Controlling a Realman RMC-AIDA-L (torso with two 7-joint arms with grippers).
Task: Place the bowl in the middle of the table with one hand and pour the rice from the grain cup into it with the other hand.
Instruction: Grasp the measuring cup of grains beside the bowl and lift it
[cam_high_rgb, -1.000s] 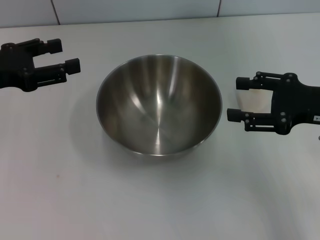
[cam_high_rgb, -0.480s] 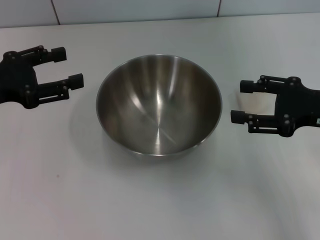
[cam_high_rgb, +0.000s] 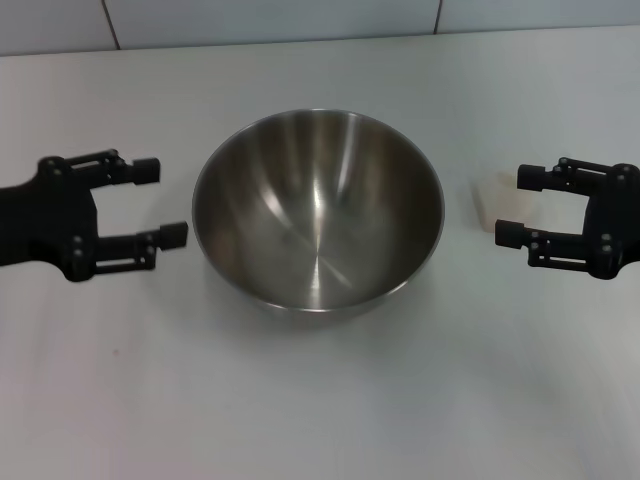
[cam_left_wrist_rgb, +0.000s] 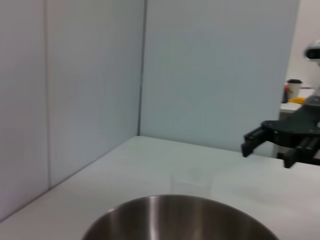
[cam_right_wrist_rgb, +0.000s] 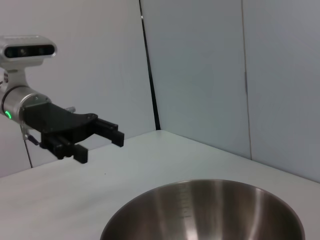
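Observation:
The steel bowl (cam_high_rgb: 318, 210) stands upright in the middle of the white table (cam_high_rgb: 320, 400), and no rice shows inside it. The clear grain cup (cam_high_rgb: 493, 200) stands just right of the bowl, with a faint beige tint; I cannot make out single grains of rice. My right gripper (cam_high_rgb: 515, 205) is open, its fingertips higher than the cup and not around it. On the bowl's left, my left gripper (cam_high_rgb: 163, 200) is open with its tips close to the rim. The left wrist view shows the bowl (cam_left_wrist_rgb: 180, 220), the cup (cam_left_wrist_rgb: 191, 181) and the right gripper (cam_left_wrist_rgb: 265, 154).
A pale wall runs along the table's far edge (cam_high_rgb: 300, 38). The right wrist view shows the bowl (cam_right_wrist_rgb: 205, 210) with the left gripper (cam_right_wrist_rgb: 101, 147) beyond it, and wall panels behind.
The left gripper has moved toward the table's front and closer to the bowl's rim. The right gripper has drawn back to the right.

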